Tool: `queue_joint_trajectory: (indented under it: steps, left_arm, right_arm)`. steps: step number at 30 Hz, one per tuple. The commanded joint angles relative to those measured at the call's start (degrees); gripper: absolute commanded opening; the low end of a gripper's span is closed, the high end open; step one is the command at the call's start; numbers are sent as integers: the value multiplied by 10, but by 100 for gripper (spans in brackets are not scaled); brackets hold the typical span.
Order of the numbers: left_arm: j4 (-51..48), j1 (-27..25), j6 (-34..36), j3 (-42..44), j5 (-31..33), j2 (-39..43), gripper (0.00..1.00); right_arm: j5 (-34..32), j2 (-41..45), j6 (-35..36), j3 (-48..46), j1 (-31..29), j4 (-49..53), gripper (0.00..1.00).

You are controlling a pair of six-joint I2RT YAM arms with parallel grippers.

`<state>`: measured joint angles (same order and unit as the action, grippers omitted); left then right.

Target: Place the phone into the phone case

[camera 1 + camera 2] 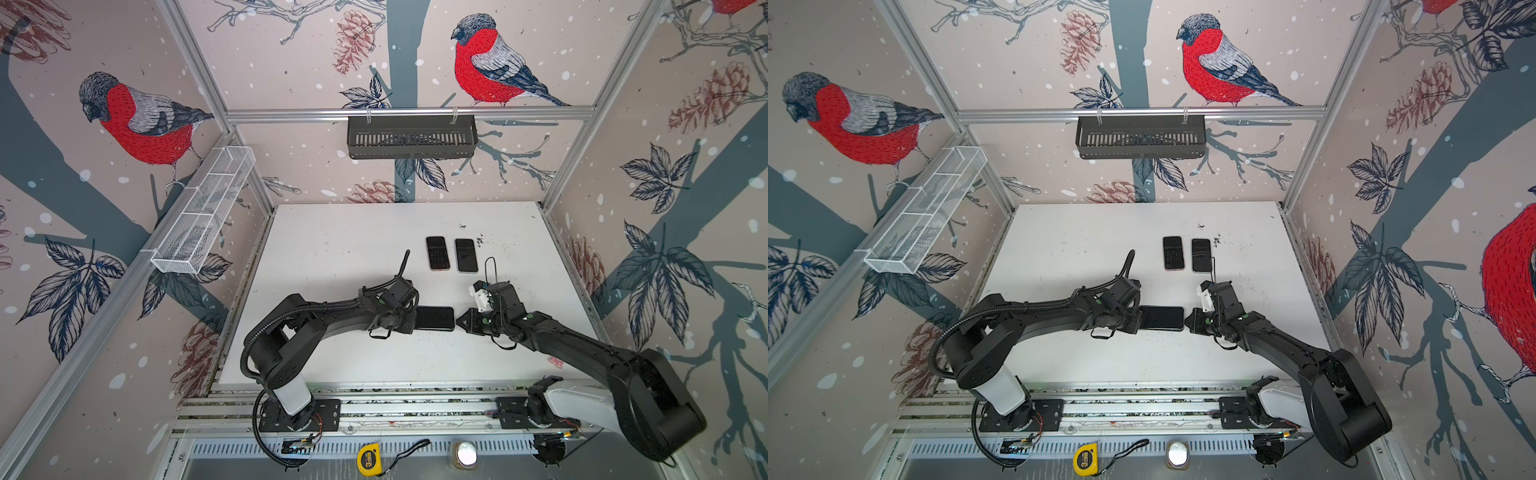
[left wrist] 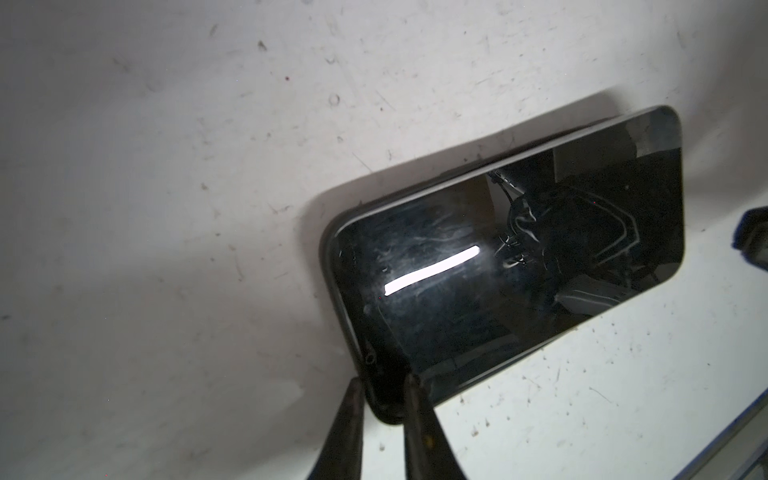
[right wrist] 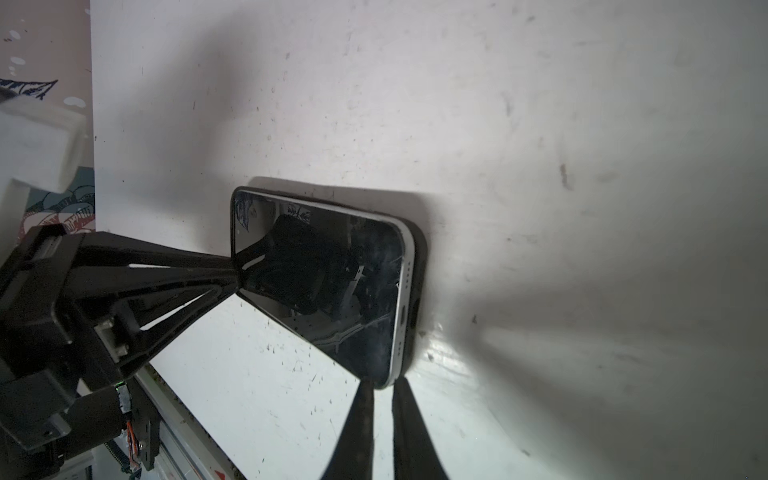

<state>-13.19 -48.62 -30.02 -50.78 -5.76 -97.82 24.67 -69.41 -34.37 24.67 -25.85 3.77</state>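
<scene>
Left jaws: clenched on the left end of the phone (image 1: 435, 318); in the left wrist view one fingertip (image 2: 417, 419) lies over the screen corner, its partner on the other side of the end edge. Right jaws: nearly closed, slim gap between the fingertips (image 3: 359, 419), tips right at a corner of the phone's right end; cannot tell whether they pinch it or only touch. Phone lies screen up, lengthwise left to right, mid tabletop (image 1: 332, 249), between the two sets of jaws. Black phone case (image 3: 419, 270) sits beneath it. Right end: silver edge of the phone stands clear of the case rim, not seated there. Left end: dark rim wraps the screen. Toward the far side, spare phone (image 1: 438, 252) and second spare phone (image 1: 466, 254) lie side by side, screens up.
</scene>
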Motion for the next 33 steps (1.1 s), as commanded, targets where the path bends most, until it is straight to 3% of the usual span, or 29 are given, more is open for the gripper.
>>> queue_joint_trajectory:
  steps: [1, 19, 27, 33]
  left_arm:
    - [-65, -3, 1, 7, 20, -17, 18]
    - [-59, -3, 4, 7, 11, -19, 17]
    - [-62, -3, 6, 10, 17, -14, 17]
    - [-66, -3, 7, 10, 23, -12, 18]
  right_arm:
    - [7, -11, -10, -1, -10, -23, 13]
    - [-28, -90, 3, 20, -42, -1, 8]
    - [-55, -28, 8, 45, -28, 37, 7]
    - [-89, -13, 37, 83, -20, 89, 13]
